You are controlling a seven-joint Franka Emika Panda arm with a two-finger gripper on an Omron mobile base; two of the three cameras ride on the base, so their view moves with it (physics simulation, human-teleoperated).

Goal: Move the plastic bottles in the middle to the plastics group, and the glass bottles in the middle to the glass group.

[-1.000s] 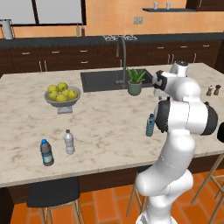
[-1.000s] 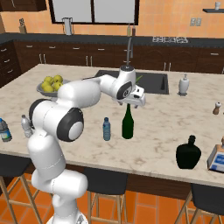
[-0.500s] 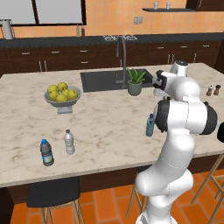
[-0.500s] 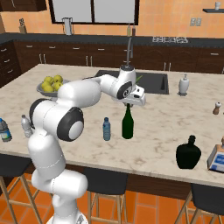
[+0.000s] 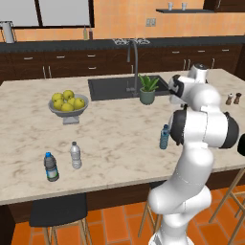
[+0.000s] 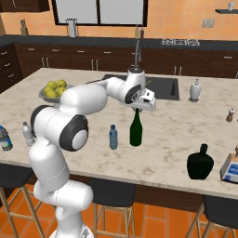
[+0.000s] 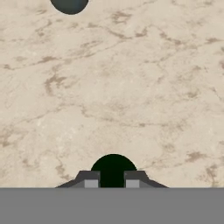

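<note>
My two small dark fingertips (image 7: pixel 90 180) are standing at the bottom centre of the hand view, one on each side of the round top of the dark green narrow-necked glass bottle (image 6: pixel 135 130), which is showing between them as a dark disc. The jaws are parted around it, the pads holding the glass. In the right base view my gripper (image 6: pixel 138 107) is sitting right at the bottle's neck, a shade higher than half a second ago; the bottle itself is upright at the middle of the frame, raised very slightly with the gripper.

The small slim translucent blue water bottle with a blue cap (image 6: pixel 113 137) is standing just left of it on the beige marbled stone counter (image 6: pixel 172 153), unmoved. At the lower left of the left base view the clear dark-grey-capped plastic bottle (image 5: pixel 75 155) and the stouter blue-capped, dark-labelled one (image 5: pixel 50 167) are standing close together. At the lower right of the right base view the squat dark green glass flask (image 6: pixel 200 162) is sitting near the counter's edge.
</note>
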